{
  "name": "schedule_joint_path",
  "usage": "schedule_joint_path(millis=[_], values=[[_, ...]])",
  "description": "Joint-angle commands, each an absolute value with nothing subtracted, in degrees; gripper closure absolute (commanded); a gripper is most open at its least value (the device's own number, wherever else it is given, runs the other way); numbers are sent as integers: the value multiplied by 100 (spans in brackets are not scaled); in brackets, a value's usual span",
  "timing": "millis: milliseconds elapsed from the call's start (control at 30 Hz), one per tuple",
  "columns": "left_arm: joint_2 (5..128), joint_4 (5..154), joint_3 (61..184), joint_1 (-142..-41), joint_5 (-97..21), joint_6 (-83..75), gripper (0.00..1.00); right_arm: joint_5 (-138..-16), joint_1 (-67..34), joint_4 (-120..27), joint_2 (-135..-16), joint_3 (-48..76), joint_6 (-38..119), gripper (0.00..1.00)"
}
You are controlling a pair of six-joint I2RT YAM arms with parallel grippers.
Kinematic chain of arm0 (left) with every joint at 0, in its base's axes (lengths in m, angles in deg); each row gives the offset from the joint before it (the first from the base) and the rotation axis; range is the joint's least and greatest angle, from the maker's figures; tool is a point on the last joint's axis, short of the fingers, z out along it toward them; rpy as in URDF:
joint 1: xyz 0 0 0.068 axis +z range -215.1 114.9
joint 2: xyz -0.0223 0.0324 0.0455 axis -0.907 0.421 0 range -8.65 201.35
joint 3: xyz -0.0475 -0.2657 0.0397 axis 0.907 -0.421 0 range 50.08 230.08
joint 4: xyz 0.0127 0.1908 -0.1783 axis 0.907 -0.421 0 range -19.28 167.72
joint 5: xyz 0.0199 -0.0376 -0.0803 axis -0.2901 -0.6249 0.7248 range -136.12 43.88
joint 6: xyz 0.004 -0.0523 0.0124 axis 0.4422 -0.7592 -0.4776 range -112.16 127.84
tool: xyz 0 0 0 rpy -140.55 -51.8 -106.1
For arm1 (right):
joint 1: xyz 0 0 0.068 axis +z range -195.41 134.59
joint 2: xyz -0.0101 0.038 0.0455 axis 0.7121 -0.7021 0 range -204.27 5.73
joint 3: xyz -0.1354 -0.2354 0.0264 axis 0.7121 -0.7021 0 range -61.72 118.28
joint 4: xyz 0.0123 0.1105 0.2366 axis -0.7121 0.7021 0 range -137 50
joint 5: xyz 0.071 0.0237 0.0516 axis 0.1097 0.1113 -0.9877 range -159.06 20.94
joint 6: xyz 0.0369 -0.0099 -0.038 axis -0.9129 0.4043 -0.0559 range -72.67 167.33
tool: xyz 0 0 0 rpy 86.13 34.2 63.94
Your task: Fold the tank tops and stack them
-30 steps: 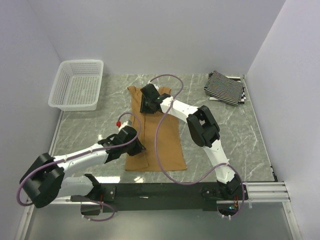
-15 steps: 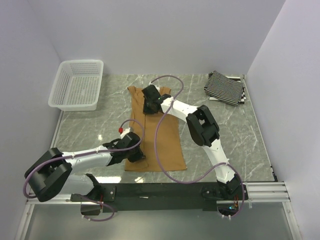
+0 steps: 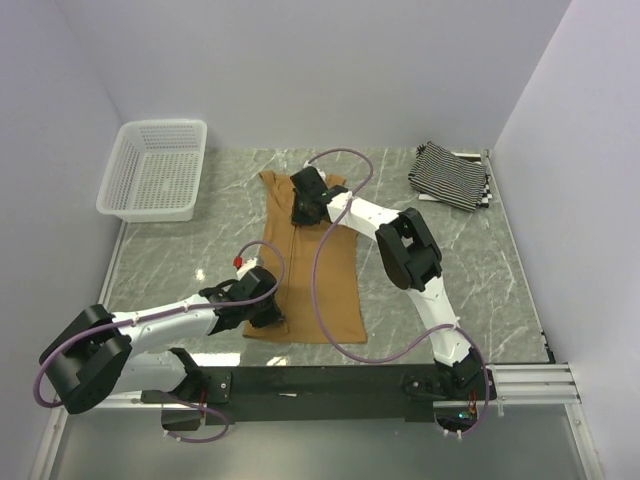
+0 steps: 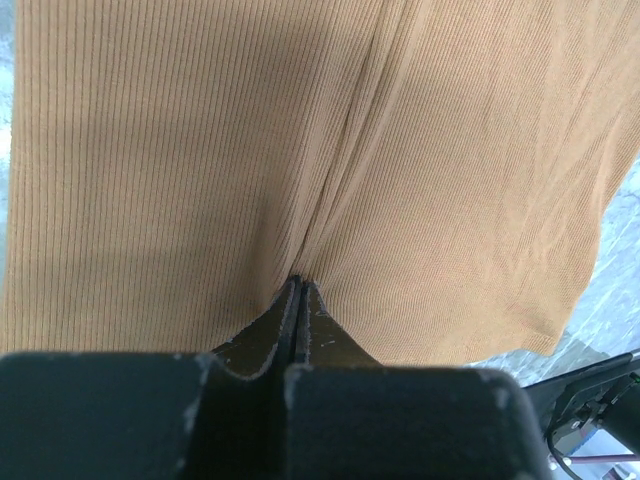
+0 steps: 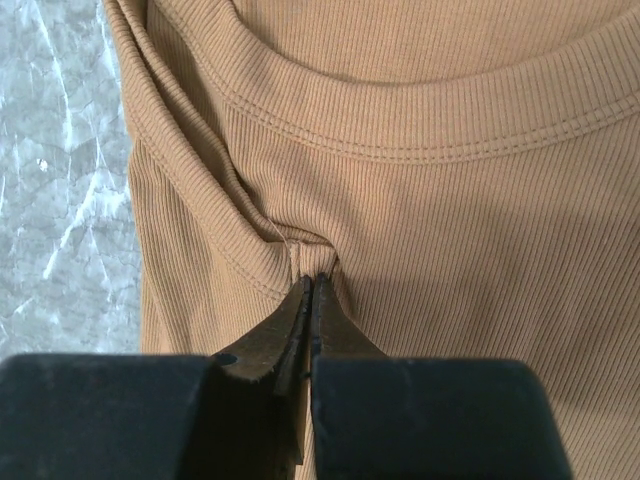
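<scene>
Right gripper [image 5: 310,281]: jaws closed, pinching a small fold of the tan tank top [image 3: 345,290] just below its neckline. Left gripper [image 4: 298,286]: jaws closed, pinching a raised ridge of the same top near its hem. The top lies lengthwise on the marble table [image 3: 190,250], centre. Striped tank tops [image 3: 450,176] lie piled at the far right corner, well apart. White basket [image 3: 155,170] stands far left.

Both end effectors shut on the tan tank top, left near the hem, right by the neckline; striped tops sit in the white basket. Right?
No: the top view shows the striped tops lying on the table at the far right, outside the basket. Left end effector and right end effector do pinch the tan tank top as said.
</scene>
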State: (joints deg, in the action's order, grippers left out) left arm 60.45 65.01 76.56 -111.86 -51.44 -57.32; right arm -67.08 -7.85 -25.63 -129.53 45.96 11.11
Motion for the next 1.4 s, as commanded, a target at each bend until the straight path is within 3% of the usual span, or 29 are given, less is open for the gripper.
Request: schedule_joint_path(millis=[0, 300, 467, 900, 1100, 1367], values=[[5964, 6120, 7513, -11230, -5016, -5509, 100, -6458, -911, -2660, -12857, 4454, 1332, 97], [5841, 6041, 7372, -11230, -4928, -5526, 99, -6633, -1007, -2730, -12682, 4384, 1499, 84], [5745, 5778, 7399, -11230, -5059, -5474, 99, -6563, -1069, -2959, -12286, 3936, 1604, 63], [6026, 5593, 7724, -11221, -4946, -5166, 98, -6721, -1772, -3285, -11012, 2891, 1631, 50], [5877, 5505, 7899, -11221, -4823, -4876, 87, -6609, -2097, -3005, -10519, 2215, 1719, 49], [5297, 5382, 8338, -11230, -4788, -4639, 64, -6431, -2203, -3389, -9606, 571, 1798, 49]])
